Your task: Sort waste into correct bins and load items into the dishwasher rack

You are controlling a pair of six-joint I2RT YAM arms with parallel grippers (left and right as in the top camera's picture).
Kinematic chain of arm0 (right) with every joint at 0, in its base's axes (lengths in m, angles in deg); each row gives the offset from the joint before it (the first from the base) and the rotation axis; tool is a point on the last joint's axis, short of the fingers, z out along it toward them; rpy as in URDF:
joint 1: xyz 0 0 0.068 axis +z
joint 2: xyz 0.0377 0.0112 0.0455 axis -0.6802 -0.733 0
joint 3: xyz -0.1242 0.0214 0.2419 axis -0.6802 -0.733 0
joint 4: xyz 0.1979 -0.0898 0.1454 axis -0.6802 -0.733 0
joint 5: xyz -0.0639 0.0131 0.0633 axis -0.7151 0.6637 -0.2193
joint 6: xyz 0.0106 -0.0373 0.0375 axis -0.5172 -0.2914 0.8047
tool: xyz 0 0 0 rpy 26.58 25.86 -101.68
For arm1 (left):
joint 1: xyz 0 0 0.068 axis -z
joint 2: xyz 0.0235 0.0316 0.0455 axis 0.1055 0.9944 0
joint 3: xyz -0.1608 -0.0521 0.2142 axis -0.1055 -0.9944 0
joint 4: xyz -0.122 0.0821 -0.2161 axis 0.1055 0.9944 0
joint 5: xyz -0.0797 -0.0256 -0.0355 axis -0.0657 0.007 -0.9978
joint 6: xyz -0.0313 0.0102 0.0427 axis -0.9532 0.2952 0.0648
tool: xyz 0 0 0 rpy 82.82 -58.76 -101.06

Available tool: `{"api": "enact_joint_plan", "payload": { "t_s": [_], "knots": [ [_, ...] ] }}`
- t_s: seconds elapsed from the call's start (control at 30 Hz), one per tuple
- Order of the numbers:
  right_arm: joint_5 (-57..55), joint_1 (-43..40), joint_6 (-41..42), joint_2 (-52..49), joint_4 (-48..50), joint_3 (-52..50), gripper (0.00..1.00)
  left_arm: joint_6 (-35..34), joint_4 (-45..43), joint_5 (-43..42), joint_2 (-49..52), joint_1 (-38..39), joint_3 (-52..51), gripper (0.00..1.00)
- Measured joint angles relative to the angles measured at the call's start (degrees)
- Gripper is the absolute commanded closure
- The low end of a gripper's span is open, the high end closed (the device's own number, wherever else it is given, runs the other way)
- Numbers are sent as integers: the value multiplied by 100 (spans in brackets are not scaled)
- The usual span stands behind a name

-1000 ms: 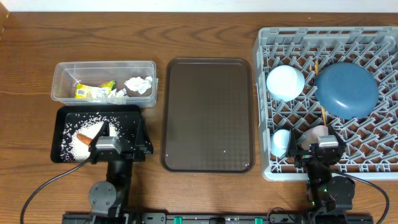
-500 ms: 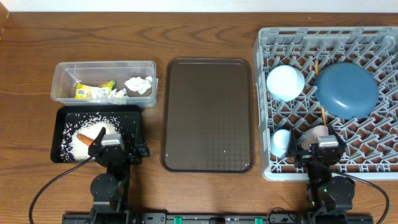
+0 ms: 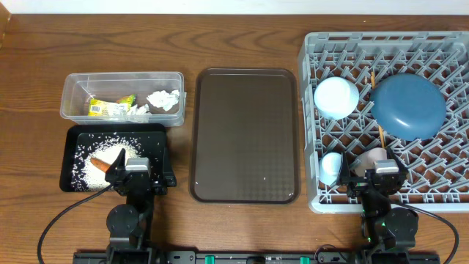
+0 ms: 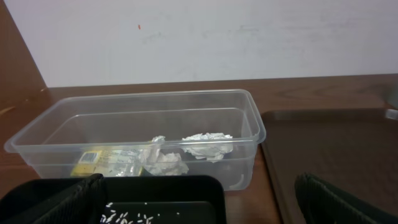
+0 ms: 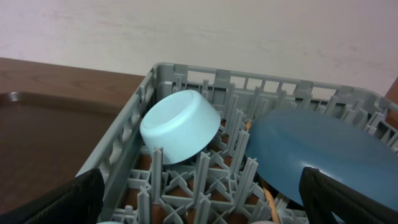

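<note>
**Inspector:** Where is the waste?

**Assessor:** The crumpled napkin (image 3: 163, 100) and the yellow-green wrapper (image 3: 110, 107) lie in the clear tub (image 3: 121, 75). The rice grains (image 3: 91, 170) and the orange stick (image 3: 100, 161) lie in the black tray (image 3: 117, 128), just nearer the robot. I judge the dry litter is kept apart from the food scraps.

**Inspector:** And the rack?

**Assessor:** The dishwasher rack (image 3: 322, 44) carries the pale-blue bowl (image 3: 335, 96) mouth down and the dark-blue plate (image 3: 407, 105) tilted over the pegs, likely for drainage. The chopsticks (image 3: 379, 132) lie between them, partly under the plate. The light-blue cup (image 3: 331, 167) and the pinkish cup (image 3: 374, 158) sit near the rack's near edge. The brown serving tray (image 3: 245, 132) lies on the tabletop (image 3: 44, 44), between the bins and the rack.

**Inspector:** Grippers?

**Assessor:** The left gripper (image 3: 139, 178) hangs over the black tray's near edge. The right gripper (image 3: 386, 180) hangs over the rack's near edge, by the cups. Both are spread wide and hold nothing. The task appears complete.
</note>
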Motion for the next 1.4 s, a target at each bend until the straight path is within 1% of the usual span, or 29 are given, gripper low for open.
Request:
{"api": "enact_joint_plan", "payload": {
  "t_s": [0.33, 1.4],
  "knots": [
    [0, -2, 0, 0, 0, 0, 1, 20, 0, -15, 0, -376, 0, 2],
    [0, 0, 0, 0, 0, 0, 1, 22, 0, -17, 0, -376, 0, 2]
  ]
}}
